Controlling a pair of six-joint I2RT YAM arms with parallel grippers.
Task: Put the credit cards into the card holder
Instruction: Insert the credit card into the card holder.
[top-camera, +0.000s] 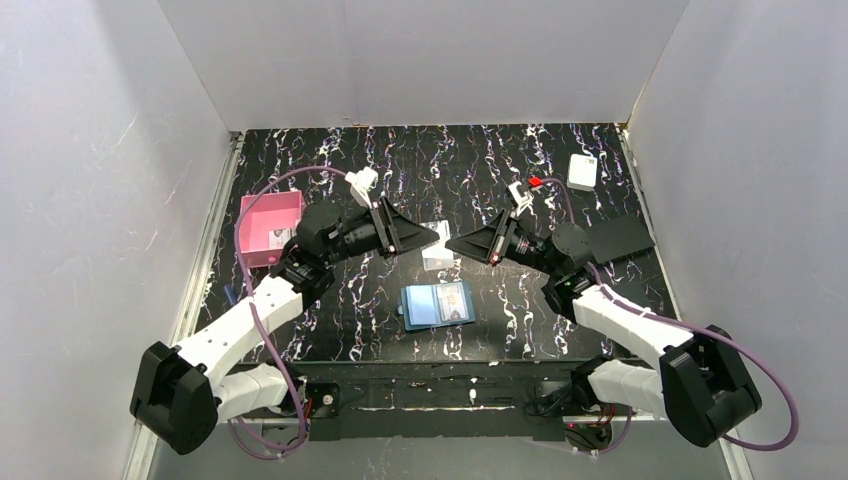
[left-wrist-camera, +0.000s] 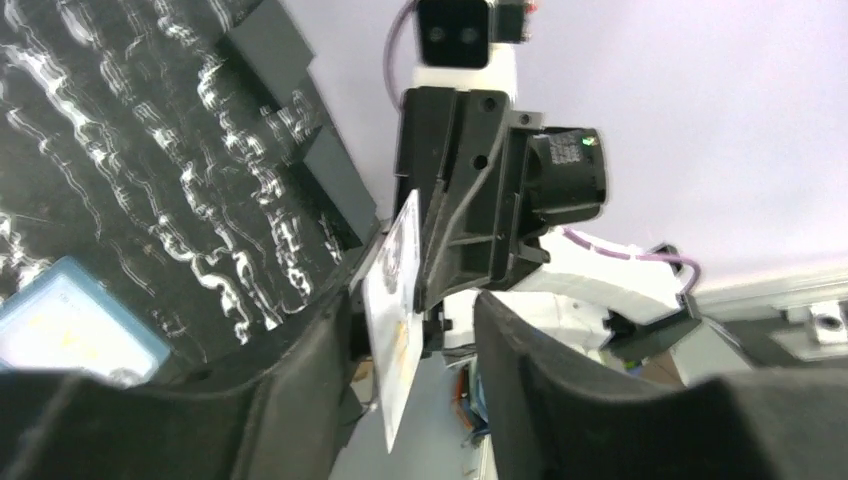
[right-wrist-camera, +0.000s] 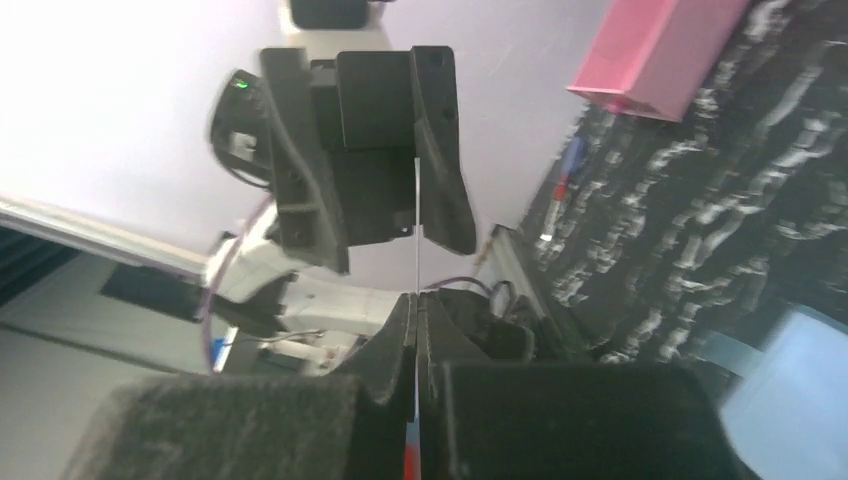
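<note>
The left pincer (left-wrist-camera: 413, 340) fills the foreground of its own wrist view. Its two dark fingers (left-wrist-camera: 300, 385) are spread, and one credit card (left-wrist-camera: 392, 310) stands on edge in the gap. The card is just beside one finger and clearly apart from the other.

The right pincer (right-wrist-camera: 415, 300) comes from the opposite side and is pressed together on the far end of that same card. In the right wrist view the card shows only as a thin pale line pinched between the two pads.

From above, the two arms meet nose to nose over the middle of the black marbled tabletop (top-camera: 330, 160), and the card hangs between them, off the surface.

One card holder (top-camera: 437, 305) lies open and flat on the tabletop, just nearer the arm bases than the held card. It is teal with a paler inside. Something pale with a dark patch shows on its right half, but whether that is a second card cannot be told.

One pink tray (top-camera: 262, 215) sits by the left arm. A small whitish item with dark marks is inside it, too small to identify. One white box (top-camera: 583, 172) lies at the far right, and one flat black rectangle (top-camera: 622, 240) lies beside the right arm.
</note>
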